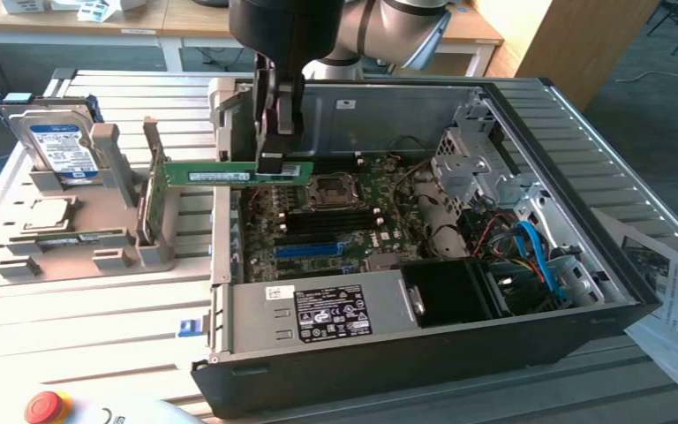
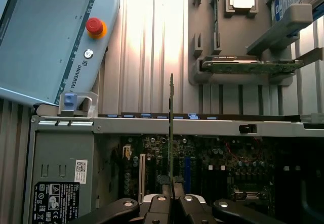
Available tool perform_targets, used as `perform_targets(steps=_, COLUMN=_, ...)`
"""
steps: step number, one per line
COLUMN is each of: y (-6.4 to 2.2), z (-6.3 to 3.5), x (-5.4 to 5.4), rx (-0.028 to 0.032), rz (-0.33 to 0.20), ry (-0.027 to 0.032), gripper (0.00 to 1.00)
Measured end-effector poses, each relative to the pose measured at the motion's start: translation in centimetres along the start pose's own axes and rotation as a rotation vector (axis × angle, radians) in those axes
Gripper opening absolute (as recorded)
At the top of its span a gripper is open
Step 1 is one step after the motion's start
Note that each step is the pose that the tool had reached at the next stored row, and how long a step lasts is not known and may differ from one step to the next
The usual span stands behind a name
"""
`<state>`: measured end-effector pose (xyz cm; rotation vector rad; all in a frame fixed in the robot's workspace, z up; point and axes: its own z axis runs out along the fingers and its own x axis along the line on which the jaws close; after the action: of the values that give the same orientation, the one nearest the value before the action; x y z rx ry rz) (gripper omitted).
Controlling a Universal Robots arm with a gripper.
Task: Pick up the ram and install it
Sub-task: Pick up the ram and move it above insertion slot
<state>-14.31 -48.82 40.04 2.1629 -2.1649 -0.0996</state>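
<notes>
The claw (image 1: 271,163), clamped on the ram (image 1: 215,173), covers part of the stick near one end. The ram hangs level over the side wall of the open computer case (image 1: 433,353), clear above the motherboard (image 1: 369,221).

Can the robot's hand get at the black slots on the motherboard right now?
Probably yes. The case lies open, the hand grips the ram over its edge, and nothing seems to stand over the black slots.
</notes>
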Motion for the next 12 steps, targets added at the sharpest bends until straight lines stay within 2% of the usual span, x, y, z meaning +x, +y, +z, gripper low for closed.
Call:
perform_targets(steps=2, y=-0.02, z=0.00, x=-0.03, rx=0.0014, rz=0.000, ry=0.0006, gripper=0.12)
perform_targets(steps=6, y=-0.01, z=0.00, x=-0.09, rx=0.0085, rz=-0.002, ry=0.0039, gripper=0.12)
perform_targets(steps=12, y=0.00, z=0.00, x=-0.17, rx=0.0272, rz=-0.008, ry=0.0103, gripper=0.12)
